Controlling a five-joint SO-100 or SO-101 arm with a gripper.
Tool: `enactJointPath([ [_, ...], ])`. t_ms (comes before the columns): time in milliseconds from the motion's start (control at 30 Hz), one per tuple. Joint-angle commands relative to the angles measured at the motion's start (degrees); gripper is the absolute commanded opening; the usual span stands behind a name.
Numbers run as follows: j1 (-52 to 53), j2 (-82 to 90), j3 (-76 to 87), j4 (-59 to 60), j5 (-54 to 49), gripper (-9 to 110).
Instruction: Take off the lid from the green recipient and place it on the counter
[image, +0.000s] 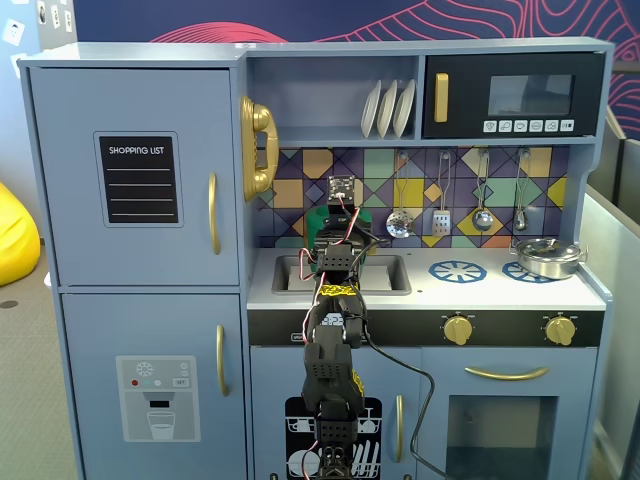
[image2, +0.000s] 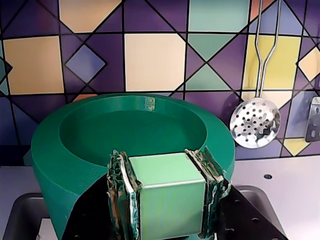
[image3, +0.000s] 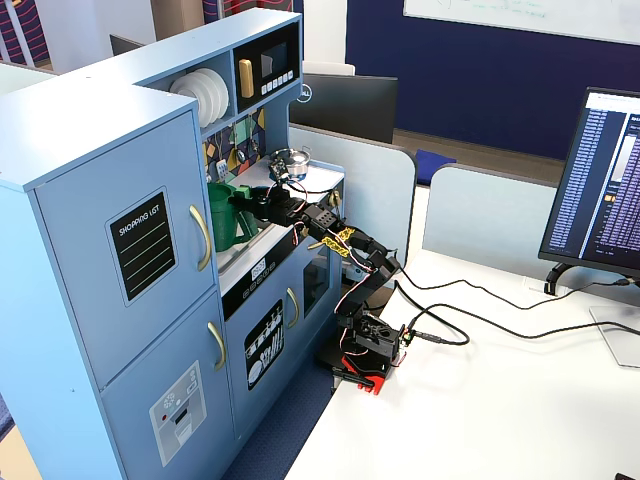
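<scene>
The hand (image2: 167, 197) is clamped on the smooth square block handle of the round green lid (image2: 132, 131), its ridged pads (image2: 121, 192) flanking the block, above the tapered green container (image3: 222, 215).

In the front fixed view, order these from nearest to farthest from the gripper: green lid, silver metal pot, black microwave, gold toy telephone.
1. Green lid, at the gripper, by the sink.
2. Gold toy telephone, upper left.
3. Silver metal pot, right burner.
4. Black microwave, top right; close to the pot's rank.
</scene>
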Motion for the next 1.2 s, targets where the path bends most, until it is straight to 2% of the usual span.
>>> enactJointPath([
  [0,-1.4,0.9,-5.0,-4.9,0.6,0],
  [500,2.3,3.4,-7.1,-5.0,-1.7,0],
  [967,27.9,4.2,-11.6,1.8,3.1,0],
  [1167,31.4,4.7,0.7,-7.5,3.3,0],
])
